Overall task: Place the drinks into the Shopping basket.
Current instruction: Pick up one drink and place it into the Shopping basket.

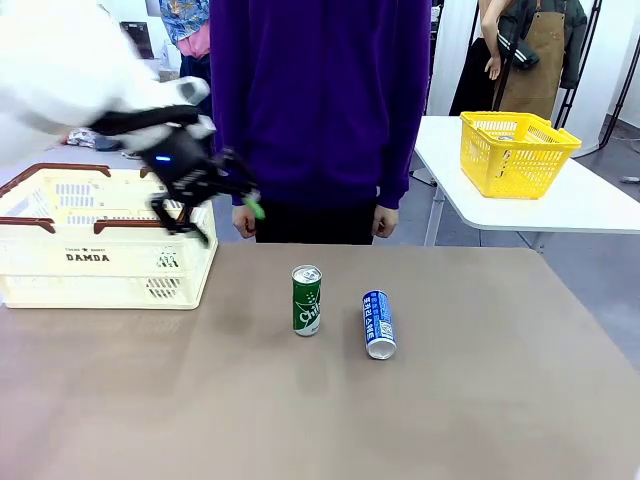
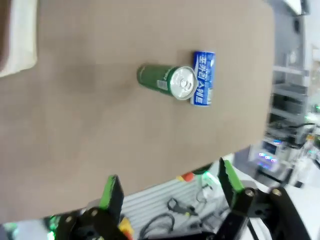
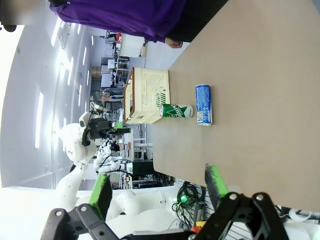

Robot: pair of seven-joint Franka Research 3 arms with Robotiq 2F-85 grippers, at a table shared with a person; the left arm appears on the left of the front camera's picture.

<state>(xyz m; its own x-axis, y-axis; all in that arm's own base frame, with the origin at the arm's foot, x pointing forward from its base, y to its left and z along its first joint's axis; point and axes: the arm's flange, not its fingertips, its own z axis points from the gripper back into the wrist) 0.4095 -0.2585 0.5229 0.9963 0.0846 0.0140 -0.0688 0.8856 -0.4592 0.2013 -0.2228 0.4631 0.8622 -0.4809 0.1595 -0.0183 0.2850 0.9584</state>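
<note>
**Two cans out, both claws empty**

Not much of the job looks done. The green can [image 1: 306, 300] stands upright near the middle of the table [image 1: 450, 420], and a blue can [image 1: 378, 324] lies on its side just beside it, at its 4 o'clock. Both are well apart from the Shopping basket [image 1: 100, 250], which sits at the table's 9 o'clock. Whether any drink already lies inside it I cannot tell, as its inside is hidden.

The left gripper [image 2: 169, 182] hangs in the air by the basket's 3 o'clock end, jaws spread wide with nothing between them. The right gripper [image 3: 159, 185] is likewise spread and empty, off the table's near edge. By my reckoning both cans have yet to be picked up and dropped in.

The tabletop is a plain, matt brown sheet. A person in a purple top [image 1: 320, 100] stands at 12 o'clock, arms down. At 2 o'clock a white table [image 1: 590, 205] carries a yellow basket [image 1: 515, 150]; the room is bright.
</note>
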